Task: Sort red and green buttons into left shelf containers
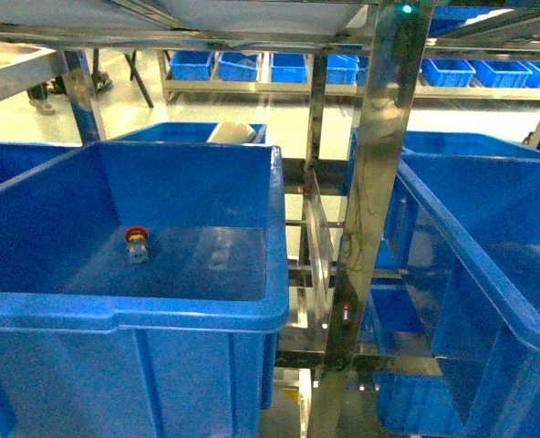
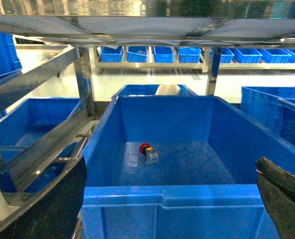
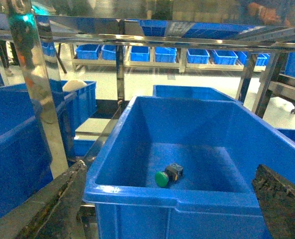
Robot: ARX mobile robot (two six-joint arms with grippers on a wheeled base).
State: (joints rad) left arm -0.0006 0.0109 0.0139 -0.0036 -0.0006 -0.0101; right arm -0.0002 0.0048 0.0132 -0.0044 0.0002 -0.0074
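The red button (image 1: 137, 243) lies on the floor of a large blue tub (image 1: 124, 312) at the left of the head view. The left wrist view shows the same red button (image 2: 148, 152) on its side in that tub (image 2: 187, 193). My left gripper (image 2: 171, 167) is open and empty, held in front of the tub's near rim. In the right wrist view the green button (image 3: 166, 176) lies inside another large blue tub (image 3: 137, 191). My right gripper (image 3: 170, 170) is open and empty, before that tub's near rim. Neither gripper shows in the head view.
A steel shelf post (image 1: 372, 182) stands between the left tub and the right tub (image 1: 475, 246). A shelf board (image 2: 137, 25) runs overhead. More big tubs (image 2: 33, 119) stand beside and behind. Rows of small blue bins (image 1: 252, 66) line the far rack.
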